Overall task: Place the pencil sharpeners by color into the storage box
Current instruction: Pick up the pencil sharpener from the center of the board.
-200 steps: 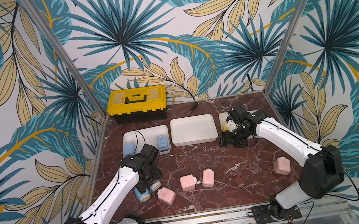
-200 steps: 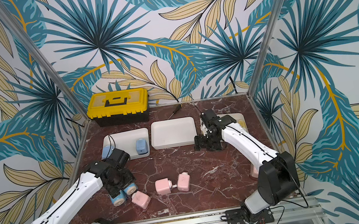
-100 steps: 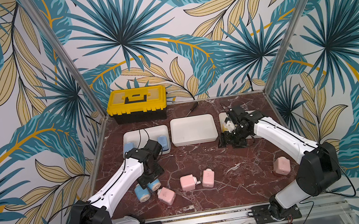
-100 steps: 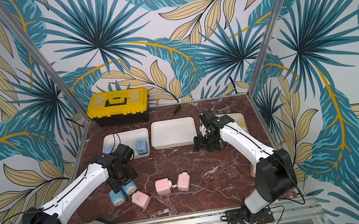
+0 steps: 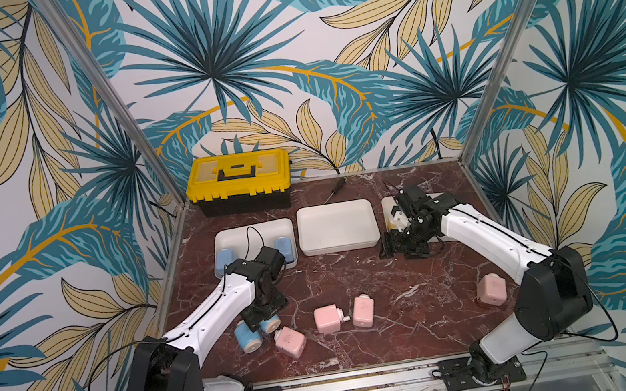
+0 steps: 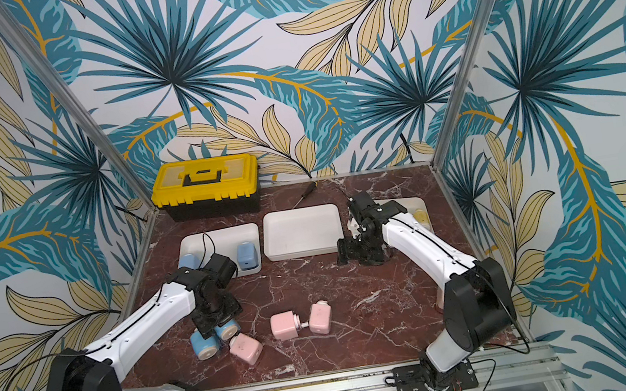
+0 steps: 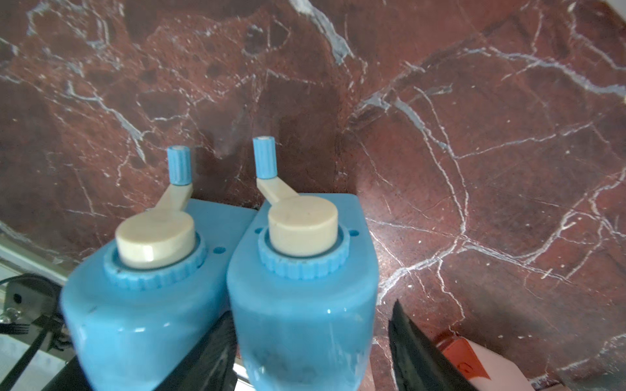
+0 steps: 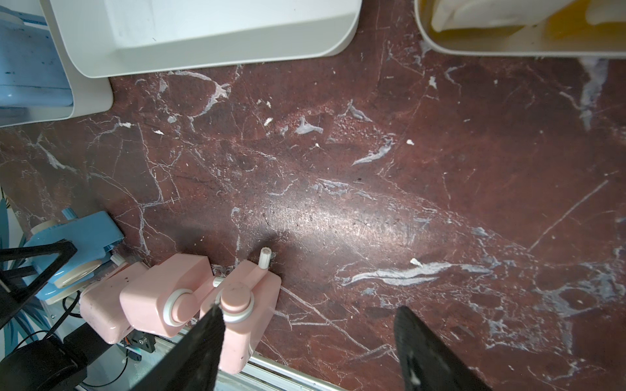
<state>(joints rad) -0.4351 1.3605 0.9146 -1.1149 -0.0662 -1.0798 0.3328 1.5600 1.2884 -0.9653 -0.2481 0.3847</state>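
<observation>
Tropical leaf wallpaper in teal and gold wrapped the booth on three sides, and a red-brown marble tabletop (image 5: 358, 282) with white veins carried everything. At the 11 o'clock corner sat a yellow toolbox (image 5: 238, 182) with a black base, a screwdriver (image 5: 335, 189) lying just beside it. Three white trays ran across the far half: the left tray (image 5: 251, 231) held two blue pencil sharpeners (image 5: 224, 258), the middle tray (image 5: 336, 226) showed only its bare white floor, and the right tray (image 6: 418, 206) showed something yellow inside, mostly hidden by the arm. The left arm reached out from its base at 7 o'clock, elbow raised, wrist bent down so that the left end effector (image 5: 264, 317) stood over two more blue sharpeners (image 5: 248, 336) lying side by side and touching at about 7 o'clock; in the left wrist view its fingers (image 7: 416, 348) straddled one of that pair (image 7: 301, 287), spread a little wider than the body and not clenched on it. The right arm stretched from 5 o'clock toward the far trays, its right end effector (image 5: 405, 248) pointed down at bare marble just in front of the right tray, jaws released and gripping nothing. Three pink sharpeners (image 5: 327, 319) lay grouped near 6 o'clock, one just beside the blue pair, and a fourth pink one (image 5: 491, 289) sat apart at 4 o'clock near the right arm's shoulder.
</observation>
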